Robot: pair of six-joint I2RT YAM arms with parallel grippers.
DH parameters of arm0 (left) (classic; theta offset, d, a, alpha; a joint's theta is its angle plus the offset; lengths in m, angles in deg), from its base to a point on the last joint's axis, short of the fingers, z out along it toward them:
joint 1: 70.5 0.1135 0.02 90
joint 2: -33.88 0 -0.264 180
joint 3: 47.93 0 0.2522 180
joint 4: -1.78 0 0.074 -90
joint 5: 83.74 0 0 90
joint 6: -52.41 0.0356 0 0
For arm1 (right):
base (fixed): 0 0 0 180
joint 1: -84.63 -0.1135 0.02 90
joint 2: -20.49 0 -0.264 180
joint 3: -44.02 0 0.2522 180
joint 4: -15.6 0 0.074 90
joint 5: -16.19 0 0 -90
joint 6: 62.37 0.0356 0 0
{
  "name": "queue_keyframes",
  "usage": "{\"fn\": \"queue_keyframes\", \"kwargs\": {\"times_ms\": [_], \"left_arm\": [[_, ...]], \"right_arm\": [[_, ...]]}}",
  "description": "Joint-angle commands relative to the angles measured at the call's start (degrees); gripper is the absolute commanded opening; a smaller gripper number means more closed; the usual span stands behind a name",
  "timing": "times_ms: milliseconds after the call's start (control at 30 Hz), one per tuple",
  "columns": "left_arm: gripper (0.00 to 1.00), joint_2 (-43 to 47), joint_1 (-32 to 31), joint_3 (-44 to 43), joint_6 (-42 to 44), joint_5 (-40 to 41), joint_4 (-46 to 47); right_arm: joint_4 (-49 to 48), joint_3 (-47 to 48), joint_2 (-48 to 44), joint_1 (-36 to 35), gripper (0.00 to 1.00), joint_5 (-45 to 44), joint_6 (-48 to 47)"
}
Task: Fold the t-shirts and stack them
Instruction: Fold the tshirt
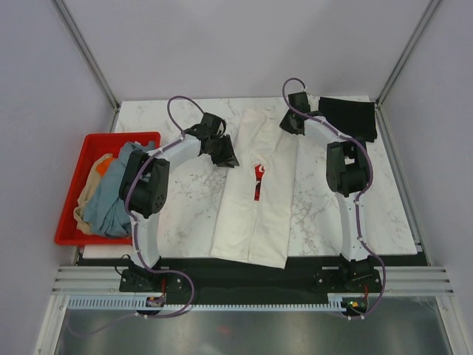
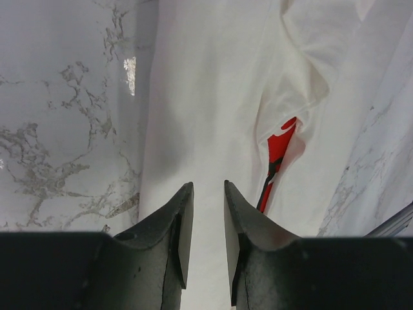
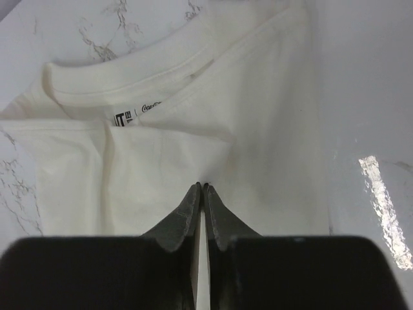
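Cream-white cloth t-shirt (image 1: 251, 200) lies centre of marbled worktop (image 1: 185, 200); black cloth t-shirt (image 1: 347, 115) far right; red plastic crate (image 1: 80, 171) left, holding bunched shirts (image 1: 107, 196).

Bare marble on the desk (image 1: 188, 203) left of the cream shirt (image 1: 251, 214), a wide lane, though the left arm (image 1: 148, 185) leans across its far end. A second lane runs between the shirt and the right arm (image 1: 347, 177). The far right corner is taken by the black shirt (image 1: 349, 116). The left side is walled by the red crate (image 1: 72, 194), heaped with shirts (image 1: 111, 196). The near right corner is open.
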Motion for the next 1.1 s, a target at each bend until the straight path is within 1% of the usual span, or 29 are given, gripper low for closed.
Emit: {"fn": "queue_keyframes", "kwargs": {"times_ms": [0,100,267,500,667,1067], "left_arm": [[0.33,-1.8,-0.1,-1.8,2.3,0.4,0.1],[0.33,-2.6,-0.1,-0.8,2.1,1.1,0.2],[0.33,-3.1,-0.1,0.1,2.1,2.4,0.1],[0.33,-4.1,-0.2,0.3,1.8,2.6,0.1],[0.33,-4.6,-0.1,0.3,2.1,2.9,0.1],[0.33,-5.3,-0.1,0.3,2.0,3.1,0.1]], "right_arm": [[-2.8,1.7,0.2,0.1,0.1,-1.1,-0.4],[-2.8,1.6,-0.3,0.2,0.0,-1.1,-0.6],[-2.9,-0.3,-2.5,0.2,0.0,-1.3,-0.2],[-4.4,-5.6,-6.4,0.1,0.0,-3.8,-0.4],[-7.7,-9.8,-8.9,0.0,0.0,-3.5,-0.3],[-8.9,-12.5,-11.9,-0.1,0.0,-3.8,-1.0]]}}
